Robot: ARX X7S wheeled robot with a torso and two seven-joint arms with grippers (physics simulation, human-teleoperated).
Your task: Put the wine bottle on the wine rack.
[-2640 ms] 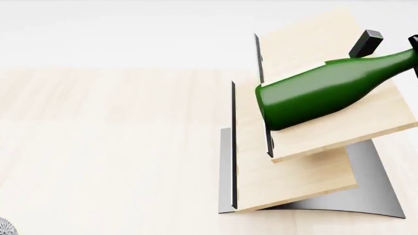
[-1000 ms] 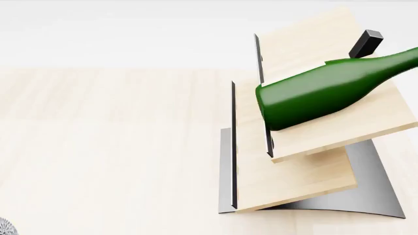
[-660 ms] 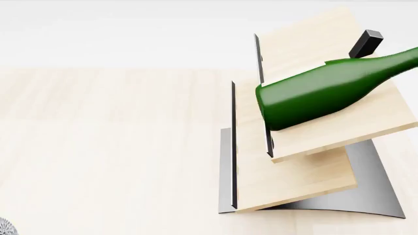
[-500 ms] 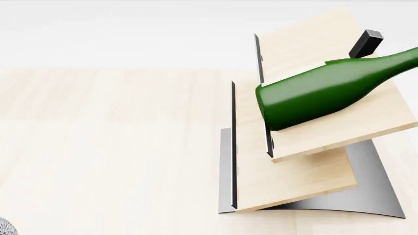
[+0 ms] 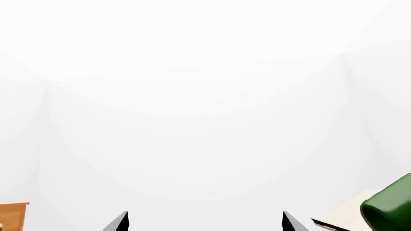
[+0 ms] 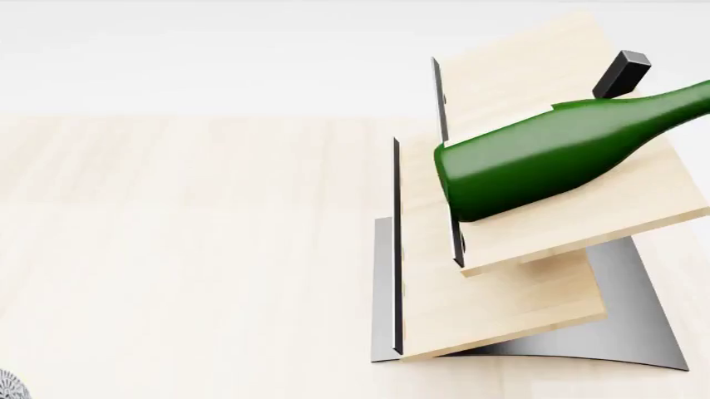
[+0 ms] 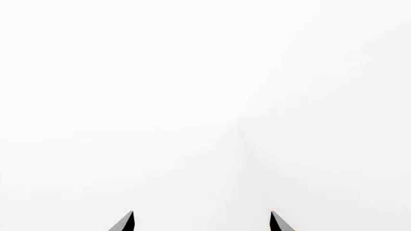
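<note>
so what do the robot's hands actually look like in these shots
Very little of them shows. In the left wrist view the left hand appears only as two pointed fingertips, dark grey to black and wedge-shaped, rising from the bottom edge. The right hand looks the same in the right wrist view: two dark pointed tips. No cables, markings or arm links are visible, and the head view shows neither arm.
</note>
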